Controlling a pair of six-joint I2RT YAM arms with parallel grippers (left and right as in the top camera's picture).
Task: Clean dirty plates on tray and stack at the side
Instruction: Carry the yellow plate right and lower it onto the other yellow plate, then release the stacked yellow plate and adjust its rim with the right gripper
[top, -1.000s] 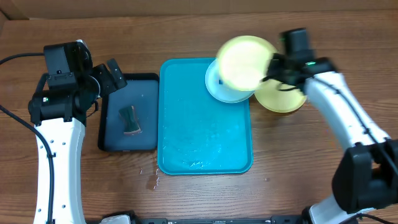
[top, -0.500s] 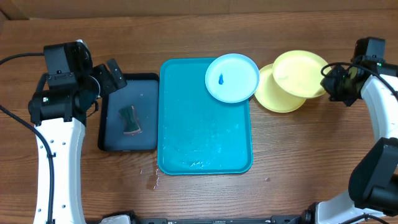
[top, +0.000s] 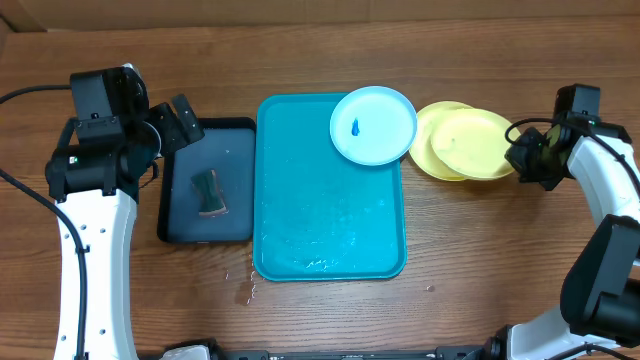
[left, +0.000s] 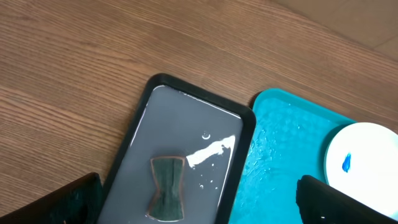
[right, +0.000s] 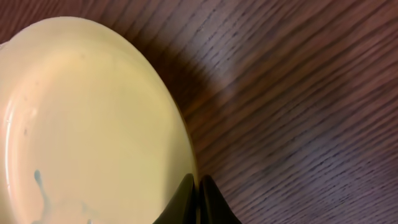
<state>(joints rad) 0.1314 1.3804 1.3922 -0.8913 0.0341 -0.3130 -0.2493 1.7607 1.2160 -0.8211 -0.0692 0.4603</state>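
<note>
Right gripper (top: 520, 158) pinches the rim of the top yellow plate (top: 470, 143).
This plate lies on a second yellow plate (top: 427, 156) on the table (top: 500, 270), just right of the tray (top: 330, 230). The blue plate (top: 373, 125), smudged, sits on the far right corner of the tray. Left gripper (top: 175, 122) hangs over the black tray (top: 235, 190), jaws spread wide.
</note>
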